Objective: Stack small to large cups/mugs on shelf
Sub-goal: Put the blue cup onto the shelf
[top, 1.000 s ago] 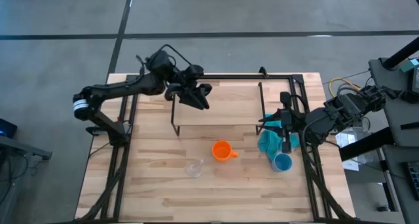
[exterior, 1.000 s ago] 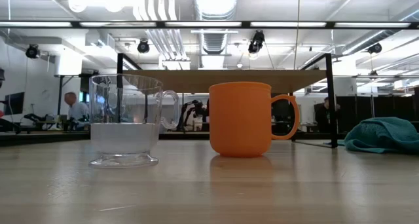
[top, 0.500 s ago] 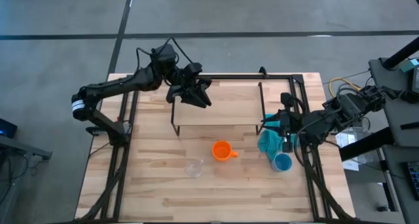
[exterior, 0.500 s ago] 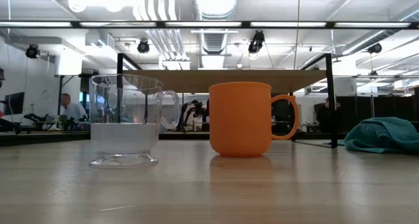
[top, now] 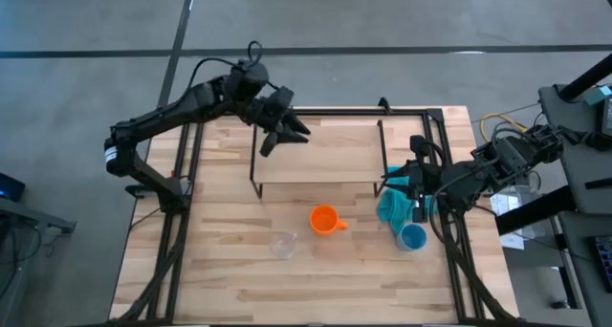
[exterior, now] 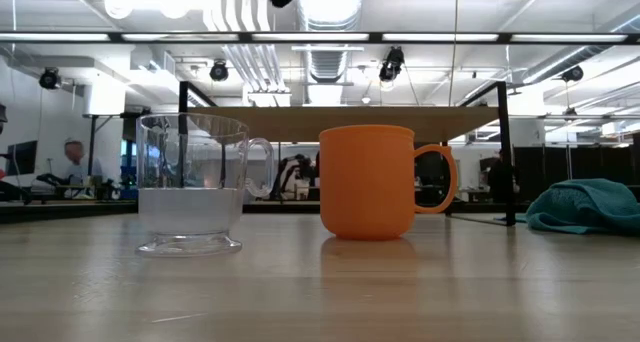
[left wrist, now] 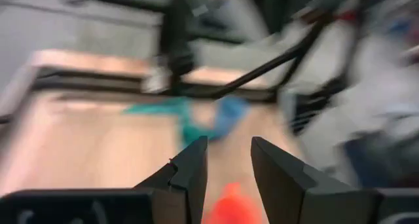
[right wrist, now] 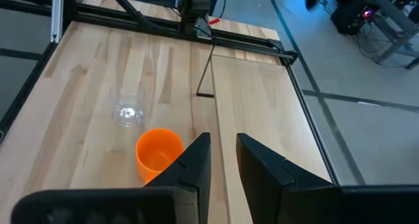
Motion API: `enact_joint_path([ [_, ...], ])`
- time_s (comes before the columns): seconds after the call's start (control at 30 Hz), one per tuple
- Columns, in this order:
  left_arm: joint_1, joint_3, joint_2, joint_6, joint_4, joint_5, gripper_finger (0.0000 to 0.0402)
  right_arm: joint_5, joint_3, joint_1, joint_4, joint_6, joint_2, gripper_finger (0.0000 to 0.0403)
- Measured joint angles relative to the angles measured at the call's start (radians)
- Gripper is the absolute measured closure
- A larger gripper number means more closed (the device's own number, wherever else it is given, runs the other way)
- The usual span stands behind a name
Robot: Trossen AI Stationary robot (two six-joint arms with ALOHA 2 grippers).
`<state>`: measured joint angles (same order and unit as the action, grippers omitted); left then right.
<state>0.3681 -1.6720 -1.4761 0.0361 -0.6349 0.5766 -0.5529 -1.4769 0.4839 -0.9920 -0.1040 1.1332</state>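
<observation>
The orange mug (top: 325, 219) stands upright on its base on the tabletop, in front of the shelf (top: 320, 155). The clear glass (top: 282, 244) stands to its near left. The light blue cup (top: 411, 237) stands at the near edge of the teal cloth (top: 392, 207). My left gripper (top: 287, 128) hovers open over the shelf's far left corner. In its blurred wrist view the orange mug (left wrist: 229, 207) and the blue cup (left wrist: 229, 112) lie ahead. My right gripper (top: 397, 180) is open beside the shelf's right end, above the cloth. It faces the mug (right wrist: 159, 150) and the glass (right wrist: 127, 109).
The shelf board (exterior: 360, 122) sits on thin black legs above the tabletop (top: 220, 270). A black frame runs along the table's left, far and right sides. There is bare wood along the near edge. People and desks show in the room behind.
My left arm has swung a little toward the far edge, and its gripper has turned toward the table's right. A dark part of it has come into the top of the low view. The cups and the cloth have stayed in place.
</observation>
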Motion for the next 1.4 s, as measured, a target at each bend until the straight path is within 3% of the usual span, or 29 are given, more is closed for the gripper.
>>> enact_joint_path([
  [0.27, -0.014, -0.05, 0.003, 0.168, -0.223, -0.25, 0.0297, 0.001, 0.0, 0.0, -0.056, -0.031, 0.0, 0.0335],
  [0.43, -0.035, -0.056, 0.005, 0.215, -0.36, -0.466, 0.0297, 0.032, 0.0, 0.0, -0.293, -0.295, 0.001, 0.0335],
  [0.57, -0.053, -0.056, 0.016, 0.223, -0.416, -0.481, 0.0297, 0.17, 0.0, 0.0, -0.491, -0.512, 0.012, 0.0335],
  [0.67, -0.075, -0.056, 0.02, 0.259, -0.405, -0.524, 0.0297, 0.272, 0.012, 0.0, -0.557, -0.575, 0.03, 0.0335],
  [0.83, -0.108, -0.062, 0.023, 0.261, -0.378, -0.608, 0.0297, 0.377, 0.026, 0.0, -0.561, -0.58, 0.073, 0.0335],
  [1.4, -0.167, -0.063, 0.063, 0.259, -0.404, -0.612, 0.0297, 0.55, 0.085, 0.0, -0.579, -0.576, 0.278, 0.0335],
])
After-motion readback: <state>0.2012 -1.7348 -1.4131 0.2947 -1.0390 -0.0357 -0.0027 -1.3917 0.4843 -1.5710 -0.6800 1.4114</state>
